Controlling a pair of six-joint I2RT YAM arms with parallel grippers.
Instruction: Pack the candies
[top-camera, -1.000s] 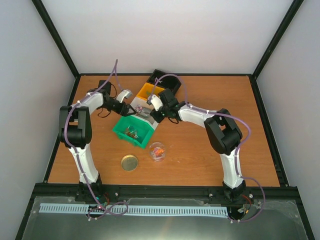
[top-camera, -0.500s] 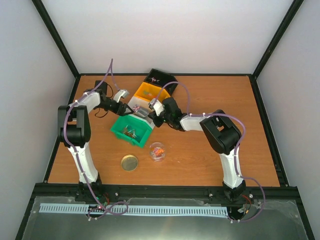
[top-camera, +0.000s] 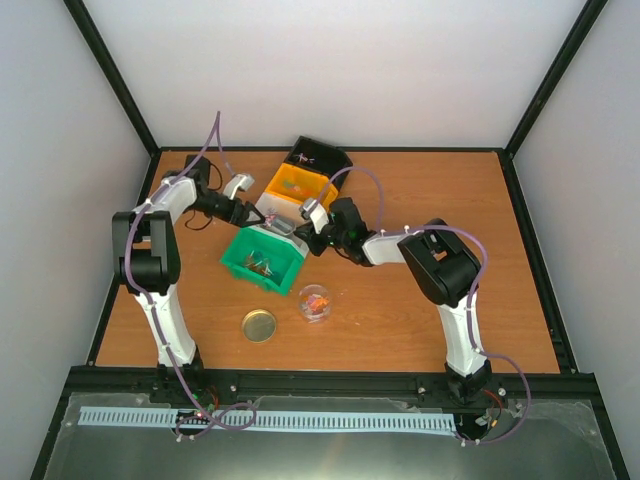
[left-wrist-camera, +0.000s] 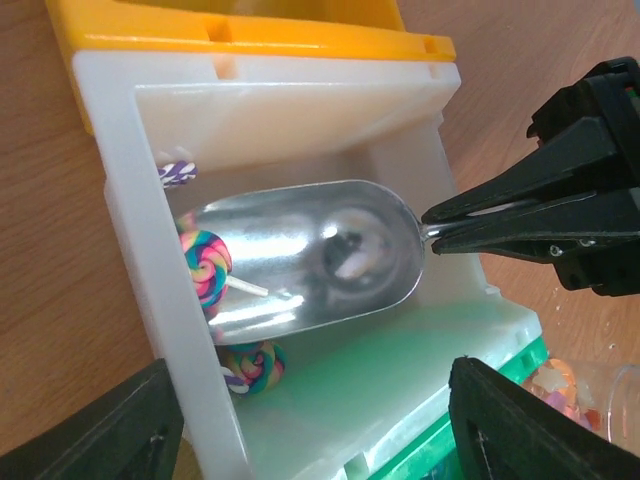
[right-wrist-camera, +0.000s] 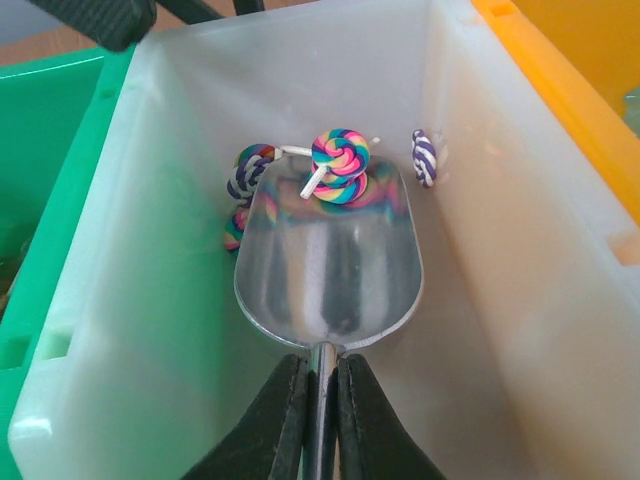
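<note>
**Scooping lollipops from the white bin**

The candies (right-wrist-camera: 340, 160), swirled lollipops, lay at the lip of the scoop (right-wrist-camera: 330, 260) inside the white bin (right-wrist-camera: 150, 250), toward the far edge of the tabletop (top-camera: 420, 190). My right gripper (right-wrist-camera: 320, 352) clenched the scoop's handle. The left gripper (left-wrist-camera: 315, 425) hung spread, holding nothing. Next, I judged, came pushing under them and lifting level.

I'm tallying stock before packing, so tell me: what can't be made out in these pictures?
1. Top view: the candies in the green bin and whatever lies in the black bin are too small to count.
2. Left wrist view: the lower lollipop is partly hidden under the scoop.
3. Left wrist view: the clear jar is cut off by the right edge.
</note>
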